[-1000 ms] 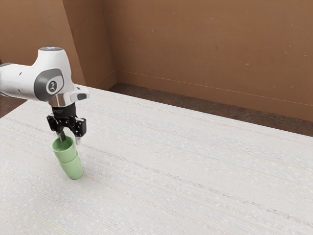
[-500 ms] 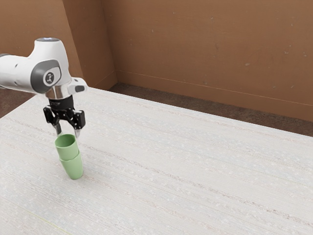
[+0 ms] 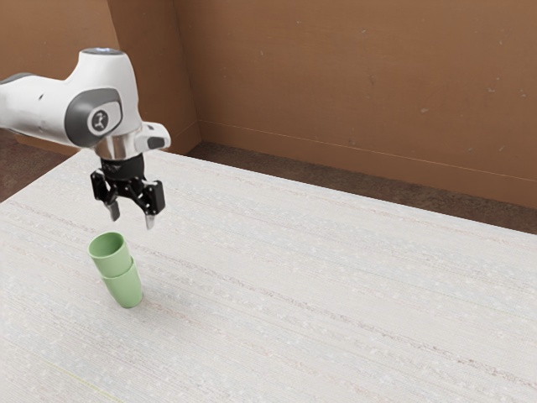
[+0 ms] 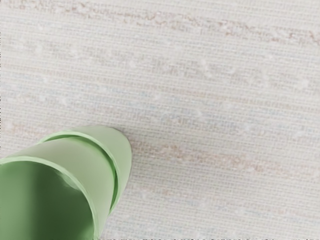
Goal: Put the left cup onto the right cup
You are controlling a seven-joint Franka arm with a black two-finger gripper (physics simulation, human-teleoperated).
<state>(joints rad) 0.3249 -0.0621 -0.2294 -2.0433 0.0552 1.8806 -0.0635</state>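
Above the stacked cups [image 3: 117, 273], fingers [image 3: 148, 218] hang apart, empty.

I count two green cups on the table [image 3: 352, 285]: one upper cup [image 3: 109, 252] nested in one lower cup [image 3: 126, 290]. Above the table I count one arm [image 3: 50, 117] with one gripper [image 3: 132, 220].
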